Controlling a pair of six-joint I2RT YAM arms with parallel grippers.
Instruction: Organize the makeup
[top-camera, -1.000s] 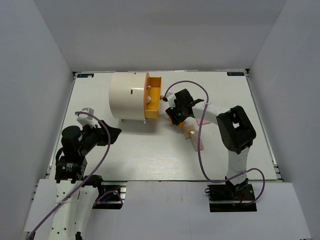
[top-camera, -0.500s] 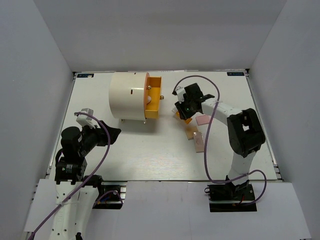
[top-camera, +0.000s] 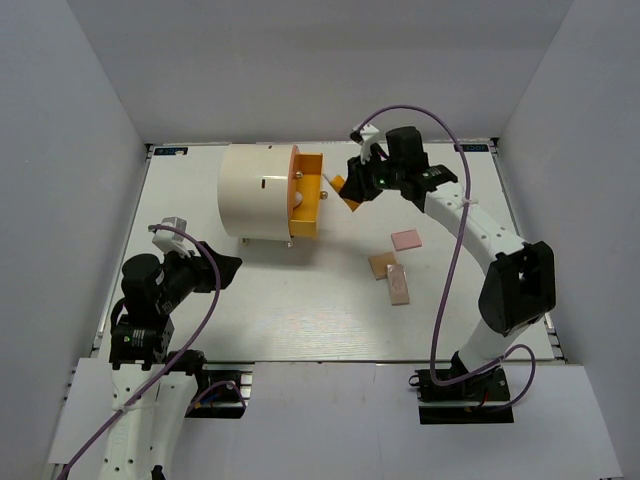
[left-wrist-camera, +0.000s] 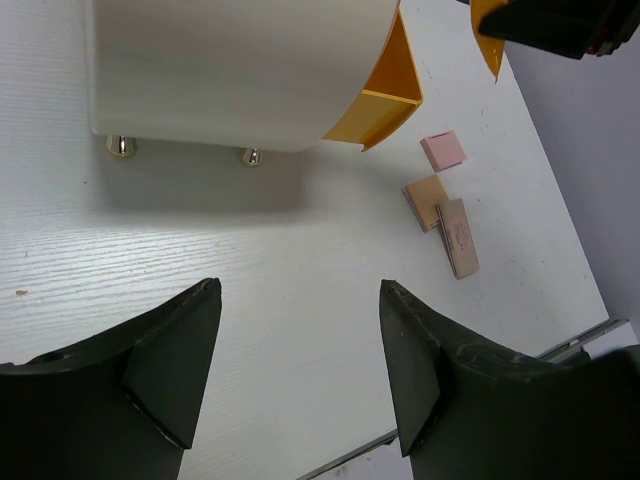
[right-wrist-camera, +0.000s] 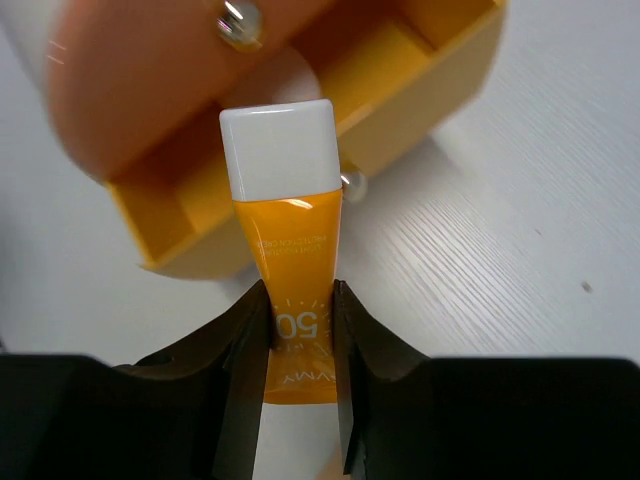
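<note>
The orange tube is pinched in the right gripper, its lower sides covered by the jaws. Its white cap points to 12 o'clock over the open drawer, which is blurred and cut off. The pink square and beige pieces lie at the drawer's 5 o'clock; the left gripper is spread, empty.

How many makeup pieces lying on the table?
3: pink square, tan square nearer the arms, beige bar against that. Orange tube is held by the right fingers; drawer may hide more.
</note>
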